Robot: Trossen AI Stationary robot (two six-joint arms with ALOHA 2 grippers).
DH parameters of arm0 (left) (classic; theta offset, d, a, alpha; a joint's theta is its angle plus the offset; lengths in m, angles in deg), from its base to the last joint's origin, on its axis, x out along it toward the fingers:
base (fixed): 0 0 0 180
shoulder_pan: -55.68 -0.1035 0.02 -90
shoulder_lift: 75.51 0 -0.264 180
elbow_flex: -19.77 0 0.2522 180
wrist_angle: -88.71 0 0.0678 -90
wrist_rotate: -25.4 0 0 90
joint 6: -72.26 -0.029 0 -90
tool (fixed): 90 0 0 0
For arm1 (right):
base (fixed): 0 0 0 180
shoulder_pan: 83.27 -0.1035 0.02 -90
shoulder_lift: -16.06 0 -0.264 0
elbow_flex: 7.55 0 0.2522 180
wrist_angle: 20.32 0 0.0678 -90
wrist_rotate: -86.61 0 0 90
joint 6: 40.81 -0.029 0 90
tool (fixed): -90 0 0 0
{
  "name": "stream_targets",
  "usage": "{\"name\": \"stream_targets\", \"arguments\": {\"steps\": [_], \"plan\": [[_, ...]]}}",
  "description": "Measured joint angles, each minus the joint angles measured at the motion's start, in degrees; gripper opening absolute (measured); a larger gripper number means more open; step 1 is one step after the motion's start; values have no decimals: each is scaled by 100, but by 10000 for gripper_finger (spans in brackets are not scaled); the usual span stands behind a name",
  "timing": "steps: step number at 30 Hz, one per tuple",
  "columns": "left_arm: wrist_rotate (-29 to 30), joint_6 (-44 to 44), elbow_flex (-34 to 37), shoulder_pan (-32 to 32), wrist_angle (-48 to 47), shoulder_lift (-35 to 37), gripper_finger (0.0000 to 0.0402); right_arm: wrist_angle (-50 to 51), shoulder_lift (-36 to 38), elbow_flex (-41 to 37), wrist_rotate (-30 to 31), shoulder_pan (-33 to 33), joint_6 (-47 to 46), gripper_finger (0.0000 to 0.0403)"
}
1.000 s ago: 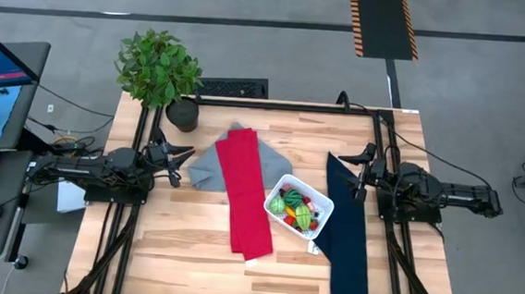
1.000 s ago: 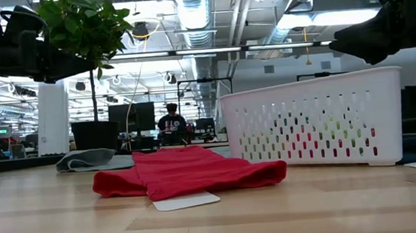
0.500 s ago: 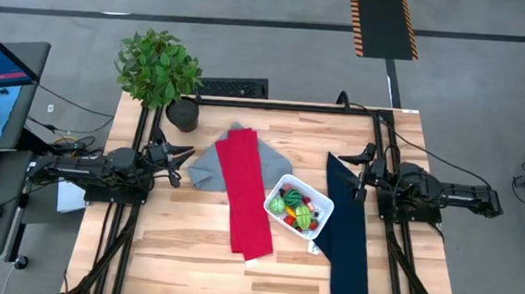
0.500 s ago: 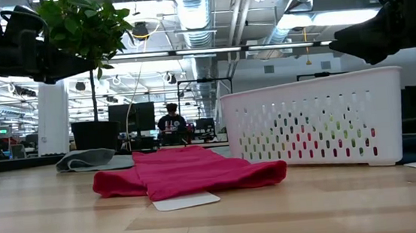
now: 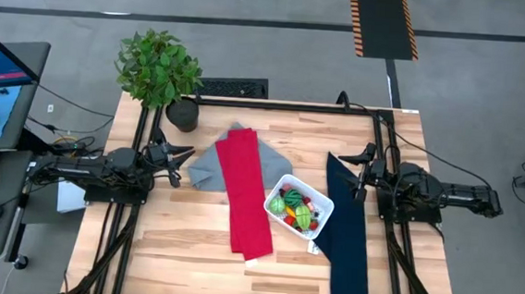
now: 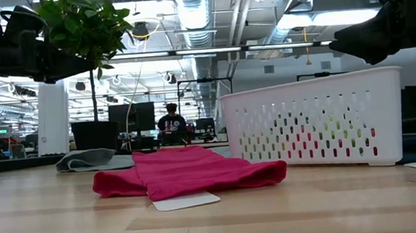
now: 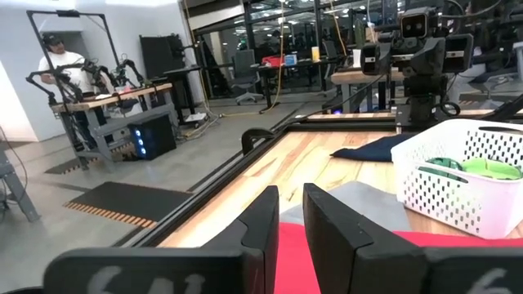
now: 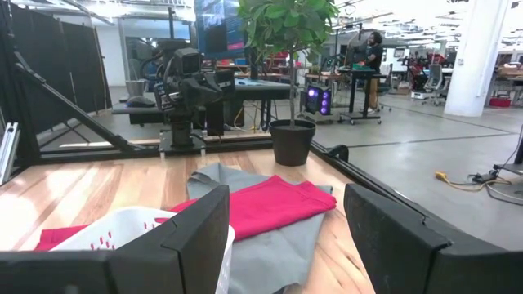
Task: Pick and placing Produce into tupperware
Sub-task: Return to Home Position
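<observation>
The left tool (image 5: 178, 155) hangs over the left edge of the table (image 5: 183, 229), its fingers drawn almost together with only a thin slit between them and nothing held. The right tool (image 5: 363, 165) hangs over the right edge, fingers spread wide and just as empty. The produce (image 5: 295, 210) lies heaped in the tupperware (image 5: 271, 199), which stands right of the table's middle, and no piece shows loose on the wood, so the filling looks done. The toy pieces look light, hard and smooth, rounded enough to roll or slip out of a pinch. Each is best taken across its narrow middle, coming straight down from above. The tub itself looks thin-walled, perforated and light, and it would likely slide at a nudge, so a hold on one long rim would suit it. The red cloth (image 5: 247, 202) lies just beside it on the left, spread over a grey cloth (image 5: 204, 168). The navy cloth (image 5: 346, 246) runs along its right side, touching or very nearly. Both are soft and could snag a low finger. The potted plant (image 5: 160, 66) stands at the far left corner, well apart.
</observation>
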Motion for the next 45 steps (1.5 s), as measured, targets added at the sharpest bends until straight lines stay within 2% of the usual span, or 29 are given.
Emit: {"name": "stream_targets", "arguments": {"steps": [32,45], "plan": [[0,45,0,0,0,1,50,0,0,-2,0,-1,0,265],[-8,4,0,176,2,-223,50,2,2,-1,2,1,1,265]]}}
